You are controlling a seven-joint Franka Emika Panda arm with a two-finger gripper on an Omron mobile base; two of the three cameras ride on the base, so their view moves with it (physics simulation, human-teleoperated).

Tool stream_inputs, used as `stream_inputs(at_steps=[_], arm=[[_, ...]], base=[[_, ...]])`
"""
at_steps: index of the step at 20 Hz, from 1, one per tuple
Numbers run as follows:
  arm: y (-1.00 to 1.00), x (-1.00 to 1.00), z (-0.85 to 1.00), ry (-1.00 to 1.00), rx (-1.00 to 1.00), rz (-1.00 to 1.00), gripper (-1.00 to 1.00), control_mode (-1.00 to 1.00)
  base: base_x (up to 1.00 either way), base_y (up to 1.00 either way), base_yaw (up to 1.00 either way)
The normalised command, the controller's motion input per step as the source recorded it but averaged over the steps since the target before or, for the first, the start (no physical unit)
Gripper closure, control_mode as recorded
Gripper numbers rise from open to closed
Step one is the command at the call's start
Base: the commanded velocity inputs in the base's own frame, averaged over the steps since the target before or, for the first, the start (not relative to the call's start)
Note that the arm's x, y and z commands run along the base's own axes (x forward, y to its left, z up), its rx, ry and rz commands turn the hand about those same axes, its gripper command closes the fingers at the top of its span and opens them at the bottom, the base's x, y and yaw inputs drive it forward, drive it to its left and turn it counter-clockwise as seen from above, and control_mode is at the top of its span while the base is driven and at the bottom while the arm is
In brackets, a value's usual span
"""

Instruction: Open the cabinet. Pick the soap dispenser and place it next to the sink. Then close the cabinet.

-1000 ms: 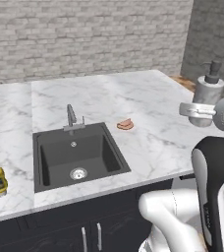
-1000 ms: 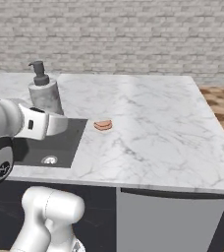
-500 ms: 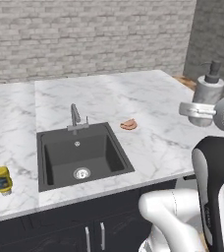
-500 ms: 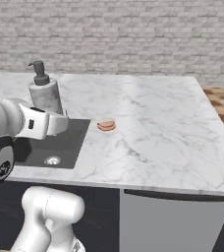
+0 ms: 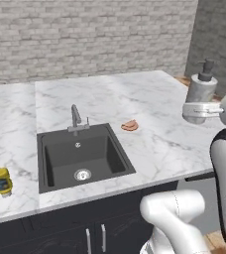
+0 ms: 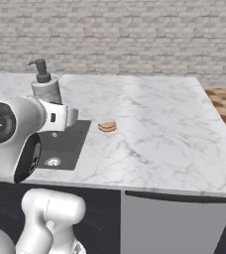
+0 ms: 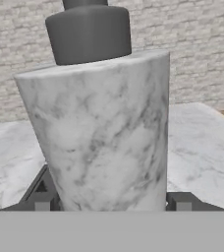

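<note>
My end effector [image 7: 112,204] was clamped on the small light-grey stone-look cylindrical soap dispenser with the dark grey pump head [image 7: 104,123]; in the hand view its body sat between my two dark finger tips [image 7: 41,199], one showing at each side of its base. The bottle stood upright, long axis vertical, pump head on top.

In the left base view the soap dispenser [image 5: 202,88] rode above my white wrist, held in the air over the right-hand end of the white marble desk [image 5: 149,99]. It did not touch the desk surface.

Relation that mattered: the black rectangular inset sink with the round silver drain [image 5: 80,156] lay to my left of the held bottle and lower, well apart from it, with a small reddish-brown flat item [image 5: 130,126] on the desk between them. In the right base view the bottle [image 6: 45,87] stood behind the sink's far edge, but that was line of sight only; I judged the left base view the truer reading of the gap.

Judgement: the carry was underway and the placement not yet done. The next move would need a leftward and downward travel, keeping the bottle's axis vertical, to bare marble just beside the sink rim, short of the small grey faucet [image 5: 76,118].

A yellow jar with a dark label [image 5: 1,181] sat at the far left edge, out of the path.
</note>
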Motion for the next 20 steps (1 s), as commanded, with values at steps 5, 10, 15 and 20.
stream_inputs(at_steps=[5, 10, 15, 20], arm=[[0.00, 0.20, -0.02, 0.00, 0.00, 0.31, 1.00, -1.00], [0.00, 0.36, -0.06, 0.04, 0.00, 0.30, 1.00, -1.00], [0.00, 0.57, -0.05, 0.08, 0.00, 0.16, 1.00, -1.00], [0.00, 0.65, 0.00, 0.09, 0.00, 0.05, 1.00, -1.00]], base=[[0.00, 0.00, 0.00], [0.00, 0.00, 0.00], [0.00, 0.00, 0.00], [0.00, 0.00, 0.00]])
